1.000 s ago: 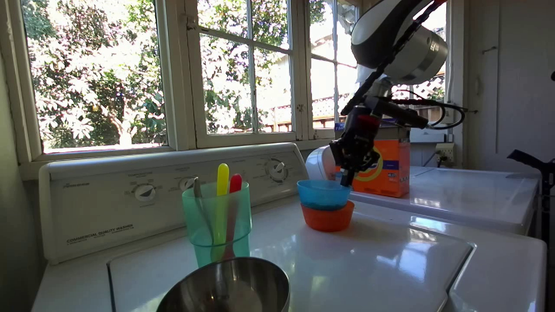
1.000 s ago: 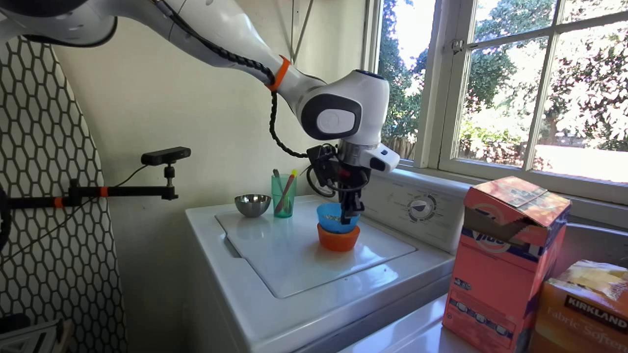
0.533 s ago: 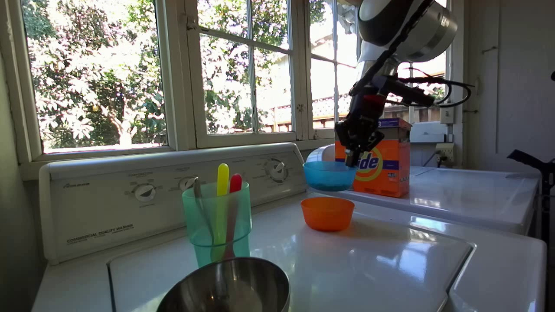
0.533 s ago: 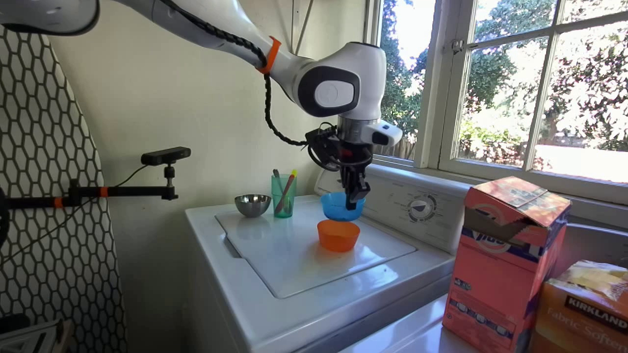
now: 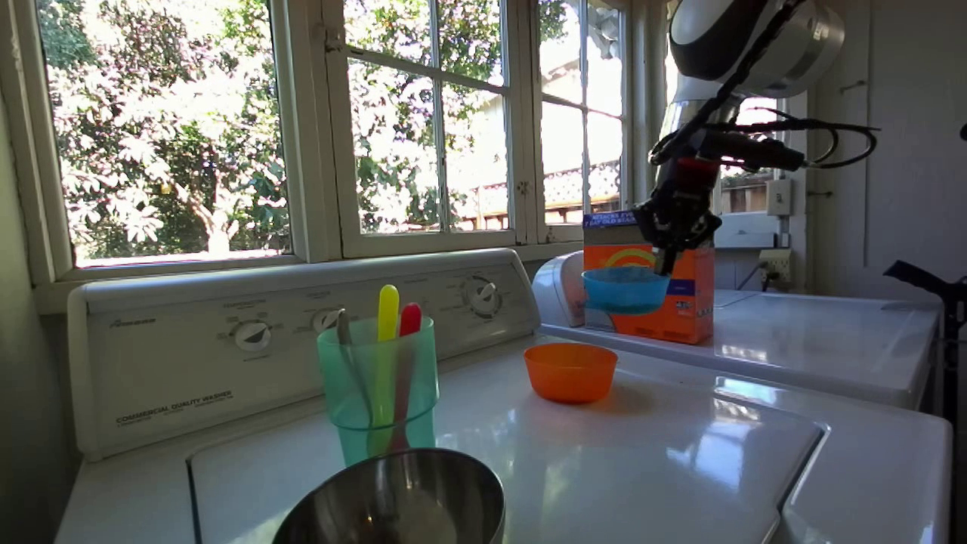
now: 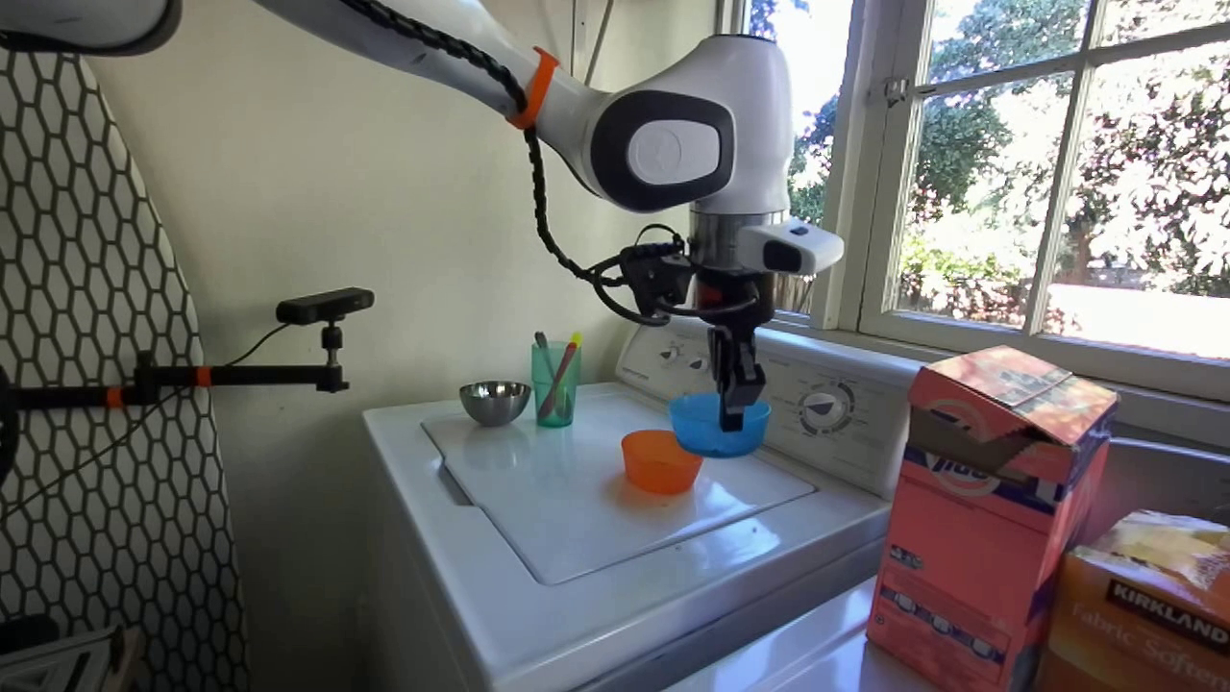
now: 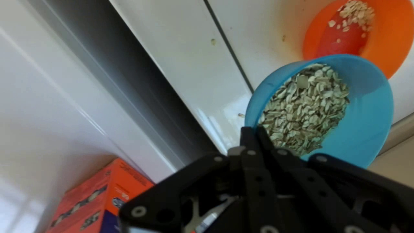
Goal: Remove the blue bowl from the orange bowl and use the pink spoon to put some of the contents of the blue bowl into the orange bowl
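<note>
One blue bowl [image 5: 625,295] of flakes [image 7: 307,110] hangs from my gripper [image 7: 255,131], its rim pinched fast. I see the orange bowl [image 5: 571,375] on the washer lid [image 5: 634,453] and the pink spoon [image 5: 409,322] in the green cup [image 5: 425,381].

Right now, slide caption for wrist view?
Gripper pinches the blue bowl by its rim; flakes inside, orange bowl partly hidden behind.
</note>
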